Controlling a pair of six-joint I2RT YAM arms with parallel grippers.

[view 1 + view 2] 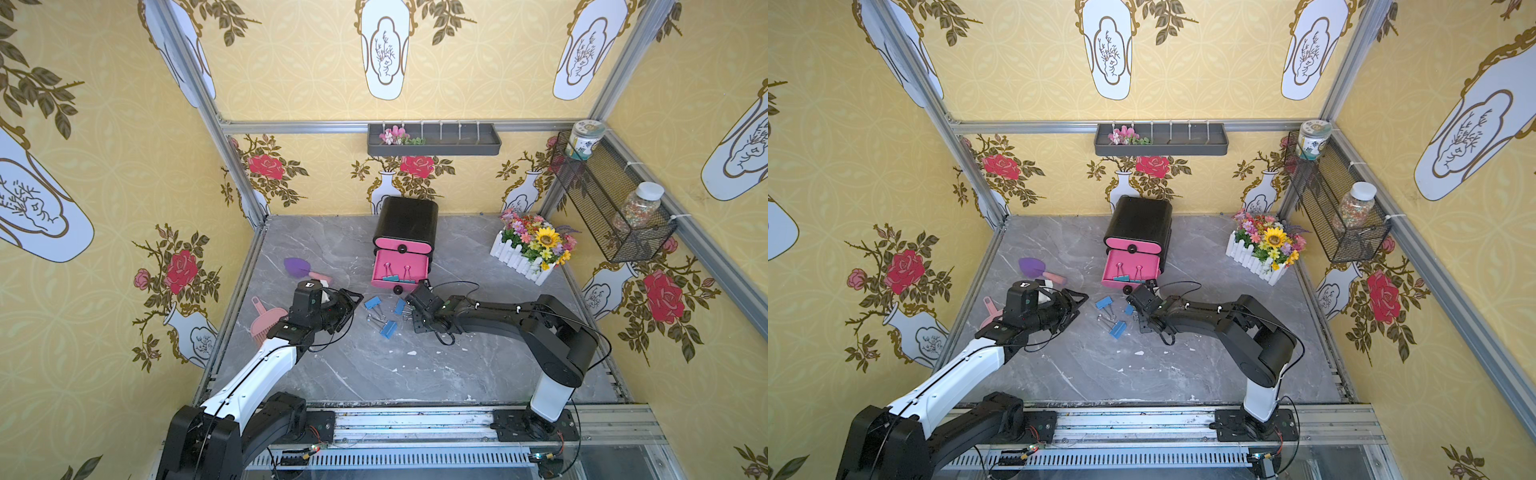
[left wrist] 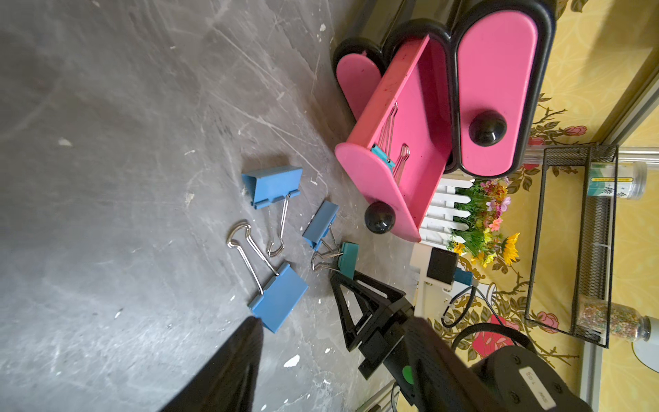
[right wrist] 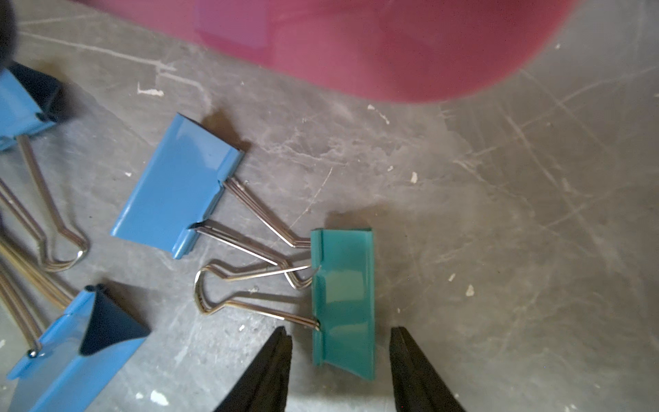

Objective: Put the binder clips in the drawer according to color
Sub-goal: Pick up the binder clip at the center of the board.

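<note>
The black drawer cabinet (image 1: pixel 406 220) stands at the back middle, its middle pink drawer (image 1: pixel 381 262) pulled out with two teal binder clips (image 1: pixel 391 277) inside. Three blue binder clips (image 1: pixel 372 302) (image 1: pixel 400 306) (image 1: pixel 388 329) lie on the table in front. In the right wrist view a teal binder clip (image 3: pixel 342 303) lies flat between the tips of my right gripper (image 3: pixel 340 333), which is open with a gap on each side. My left gripper (image 1: pixel 355 305) hovers open to the left of the blue binder clips (image 2: pixel 272 185), holding nothing.
A purple and pink scoop (image 1: pixel 295 264) and a pink brush (image 1: pixel 264 322) lie at the left. A white-fenced flower box (image 1: pixel 528 249) stands at the back right. A wire basket (image 1: pixel 611 208) with jars hangs on the right wall.
</note>
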